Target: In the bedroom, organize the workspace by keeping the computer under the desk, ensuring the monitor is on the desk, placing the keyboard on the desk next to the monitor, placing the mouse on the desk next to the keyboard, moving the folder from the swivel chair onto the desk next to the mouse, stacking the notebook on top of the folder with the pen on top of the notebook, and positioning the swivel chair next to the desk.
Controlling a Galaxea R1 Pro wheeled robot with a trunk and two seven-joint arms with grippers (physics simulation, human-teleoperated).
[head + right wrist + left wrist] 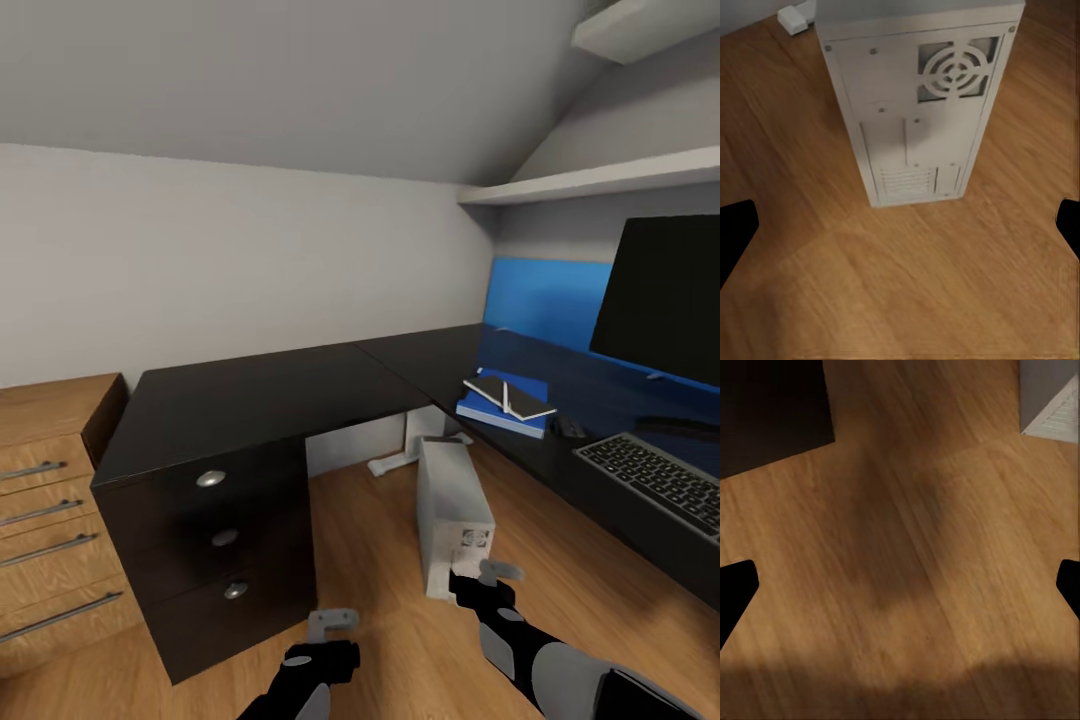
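While both arms hang low over the wood floor (400,640), the computer (452,515) stands upright on that floor in the inner corner of the L-shaped desk (260,395), out in front of the tabletop edge rather than beneath it. The right gripper (487,578) hovers just beside the computer's rear panel, jaws spread wide and empty. The left gripper (332,628) hangs near the desk's drawers, jaws wide too. On the tabletop, the notebook (508,394) lies on the blue folder (505,408), the mouse (570,428) beside the folder, then the keyboard (655,475) before the monitor (662,298).
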